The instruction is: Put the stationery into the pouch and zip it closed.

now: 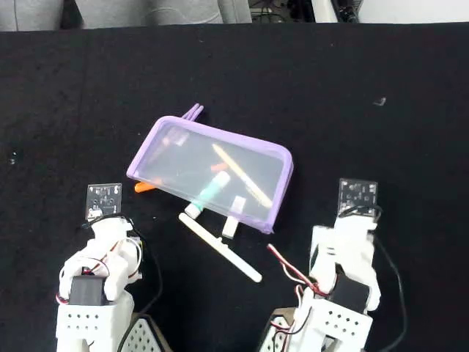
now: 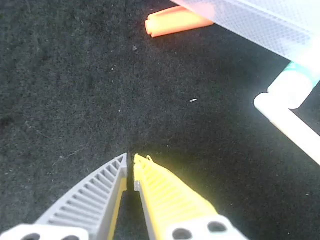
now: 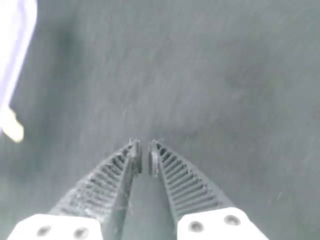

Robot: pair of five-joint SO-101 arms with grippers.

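The purple pouch [image 1: 212,172] lies flat on the black bench [image 1: 396,132], its near edge apparently open toward the arms so that pens can slide in. A white pen [image 1: 220,247] lies outside, just beside that edge, and a teal marker [image 1: 207,196] pokes halfway out. The left pincer [image 2: 131,161], jaws together and empty, hangs near the pouch's corner, where an orange marker [image 2: 177,21] protrudes (inside or underneath, I cannot tell). The right pincer [image 3: 145,147], nearly pinched and also empty, sits off the pouch's other end.

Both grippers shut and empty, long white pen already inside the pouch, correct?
No. The high view shows the long white pen lying on the table outside the pouch. The left gripper and right gripper are indeed shut and empty.
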